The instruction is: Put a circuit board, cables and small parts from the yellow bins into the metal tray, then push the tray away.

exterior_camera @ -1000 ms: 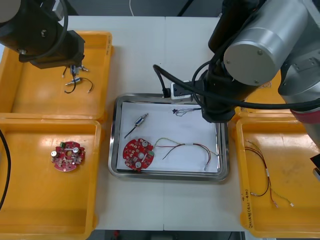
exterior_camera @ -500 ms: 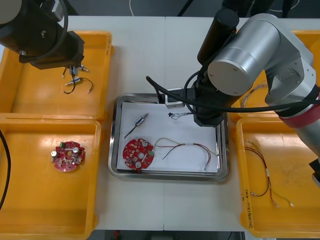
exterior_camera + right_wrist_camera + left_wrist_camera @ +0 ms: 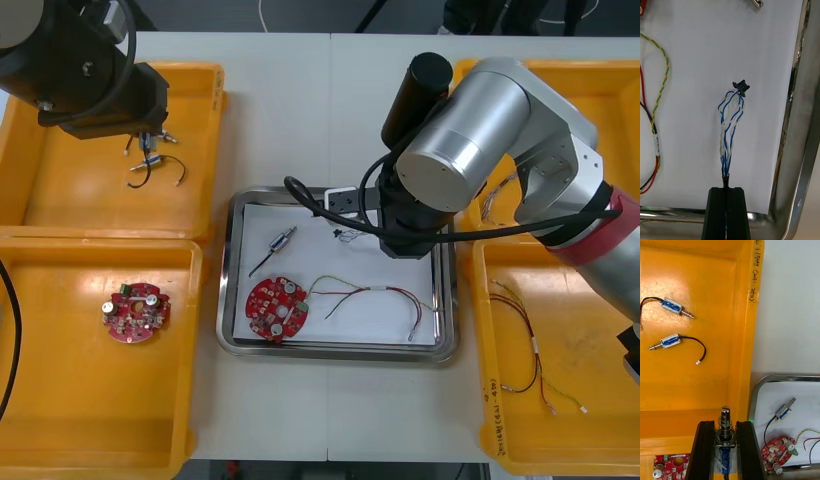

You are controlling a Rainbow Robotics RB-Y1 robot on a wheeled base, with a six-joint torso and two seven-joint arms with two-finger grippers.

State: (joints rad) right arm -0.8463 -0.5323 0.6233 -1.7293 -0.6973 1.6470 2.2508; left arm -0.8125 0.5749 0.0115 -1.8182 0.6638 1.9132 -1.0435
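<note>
Silver arm (image 3: 470,150), red band (image 3: 608,228), black fingers (image 3: 717,213)

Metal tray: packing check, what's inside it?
Metal tray holds a round red circuit board, small metal part, red and yellow cable, and the twisted blue and white cable in the right gripper. That arm hides its far right corner.

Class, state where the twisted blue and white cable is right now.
In the right wrist view, the right gripper is shut on the blue and white cable, over the metal tray, near its far rim.

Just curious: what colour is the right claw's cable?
Twisted blue and white cable, black plug, pinched by the right claw over the metal tray. Best: right wrist view.
</note>
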